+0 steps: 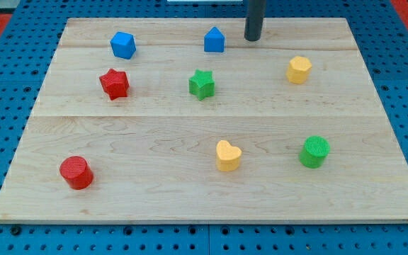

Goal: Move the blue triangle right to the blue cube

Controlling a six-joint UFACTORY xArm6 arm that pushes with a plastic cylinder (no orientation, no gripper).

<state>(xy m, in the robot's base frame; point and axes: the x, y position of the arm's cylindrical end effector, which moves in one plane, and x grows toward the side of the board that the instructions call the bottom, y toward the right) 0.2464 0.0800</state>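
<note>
The blue triangle stands near the view's top, a little right of centre. The blue cube stands to its left, near the top left of the wooden board. My tip is at the view's top, just right of the blue triangle with a small gap between them. The rod rises out of the frame above it.
A red star lies below the blue cube. A green star lies below the blue triangle. A yellow hexagonal block is at the right. A red cylinder, a yellow heart and a green cylinder lie lower.
</note>
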